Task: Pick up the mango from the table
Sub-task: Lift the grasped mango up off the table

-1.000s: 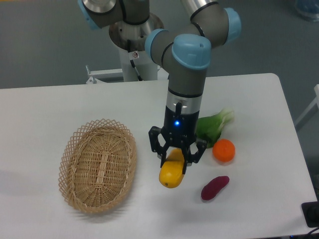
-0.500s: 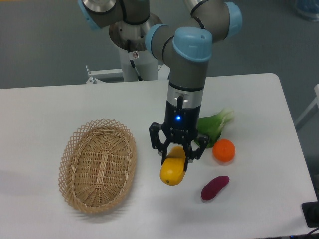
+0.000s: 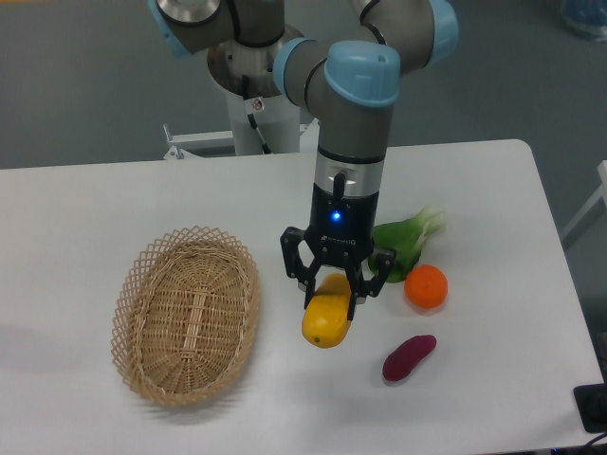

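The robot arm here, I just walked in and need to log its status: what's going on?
The two-finger gripper on the grey-and-blue arm is closed around the upper end of the smooth yellow mango, holding it above the white table. Whether it is fully clear of the surface is hard to tell. A woven wicker basket sits to one side; a round orange fruit, a purple sweet potato and a leafy green vegetable lie on the other.

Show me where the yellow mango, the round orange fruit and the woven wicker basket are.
Yellow oval mango (image 3: 325, 323): fixed camera view, on its lower rounded end below the fingers.
Round orange fruit (image 3: 426, 286): fixed camera view, on its middle.
Woven wicker basket (image 3: 142, 281): fixed camera view, on its left rim.
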